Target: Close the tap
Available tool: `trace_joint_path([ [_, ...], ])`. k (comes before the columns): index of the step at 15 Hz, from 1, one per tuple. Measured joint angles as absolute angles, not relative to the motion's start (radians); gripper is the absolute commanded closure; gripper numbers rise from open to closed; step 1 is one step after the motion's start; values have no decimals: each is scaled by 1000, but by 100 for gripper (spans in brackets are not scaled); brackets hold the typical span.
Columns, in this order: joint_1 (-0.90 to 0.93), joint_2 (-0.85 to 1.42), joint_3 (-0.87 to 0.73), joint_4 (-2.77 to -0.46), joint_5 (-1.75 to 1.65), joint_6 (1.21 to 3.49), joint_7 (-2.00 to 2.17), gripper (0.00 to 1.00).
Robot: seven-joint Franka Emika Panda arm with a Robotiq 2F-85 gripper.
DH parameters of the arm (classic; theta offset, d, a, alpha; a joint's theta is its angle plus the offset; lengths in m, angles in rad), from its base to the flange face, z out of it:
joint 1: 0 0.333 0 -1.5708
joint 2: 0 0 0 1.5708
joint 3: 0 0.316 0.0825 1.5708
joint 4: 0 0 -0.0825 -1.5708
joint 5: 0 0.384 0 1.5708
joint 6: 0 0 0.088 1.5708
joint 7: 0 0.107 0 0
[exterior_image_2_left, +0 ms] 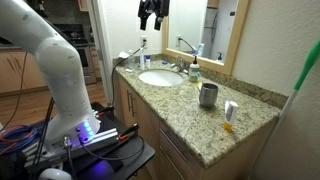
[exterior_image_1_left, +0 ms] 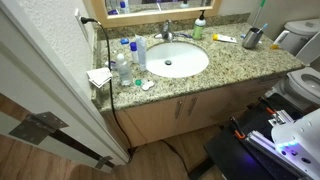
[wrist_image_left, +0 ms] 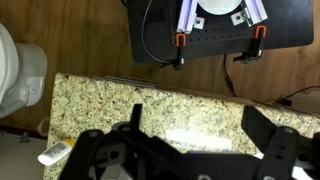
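Note:
The tap (exterior_image_1_left: 167, 33) is a small chrome faucet at the back rim of the white oval basin (exterior_image_1_left: 190, 68). It also shows in an exterior view (exterior_image_2_left: 180, 67) behind the basin (exterior_image_2_left: 150, 81). My gripper (exterior_image_2_left: 151, 22) hangs high above the counter beside the basin, well clear of the tap. In the wrist view my gripper (wrist_image_left: 196, 120) has its dark fingers spread apart, with nothing between them. They frame bare granite counter (wrist_image_left: 120, 95). The tap is out of the wrist view.
Clear bottles stand left of the basin. A green soap bottle (exterior_image_1_left: 200, 28) stands beside the tap. A metal cup (exterior_image_2_left: 208, 95) and a small bottle (exterior_image_2_left: 230, 112) stand on the counter. A toilet (exterior_image_1_left: 300, 40) is beside the counter.

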State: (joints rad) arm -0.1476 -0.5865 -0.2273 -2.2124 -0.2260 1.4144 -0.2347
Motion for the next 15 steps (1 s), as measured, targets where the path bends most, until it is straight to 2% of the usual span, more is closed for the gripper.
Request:
trace_joint_path([
  [6,-116,-574,-208,-2220,-156,1435,-202,0],
  [11,-4,-452,-81,-2177,88,1651,-36,0],
  [15,12,-357,-46,-2098,102,1680,5,0],
])
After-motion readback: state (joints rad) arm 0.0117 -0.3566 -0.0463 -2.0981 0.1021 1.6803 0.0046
